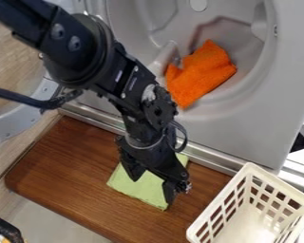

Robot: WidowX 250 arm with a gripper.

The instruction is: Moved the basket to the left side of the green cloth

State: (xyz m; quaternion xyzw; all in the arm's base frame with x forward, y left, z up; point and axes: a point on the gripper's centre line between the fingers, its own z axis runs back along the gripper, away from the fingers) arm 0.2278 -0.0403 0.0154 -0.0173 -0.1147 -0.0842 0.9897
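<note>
One black pincer, pointing down, its two fingers apart, with light green showing between them. One green cloth, lying flat on the desk directly behind and below the pincer in the view; whether the two touch cannot be told. One off-white plastic basket, slotted sides, upright, to the right of the pincer and nearer the view's lower edge, apart from both pincer and green cloth; it is on the cloth's right side, and brown wood shows through its slots. One desk, brown wood, rounded corner, beneath the pincer and extending to its left. One grey machine, round hollow, beyond the pincer. One orange cloth, rumpled, in that hollow, farther up the view than the pincer. One black cable, up and left of the pincer.
</note>
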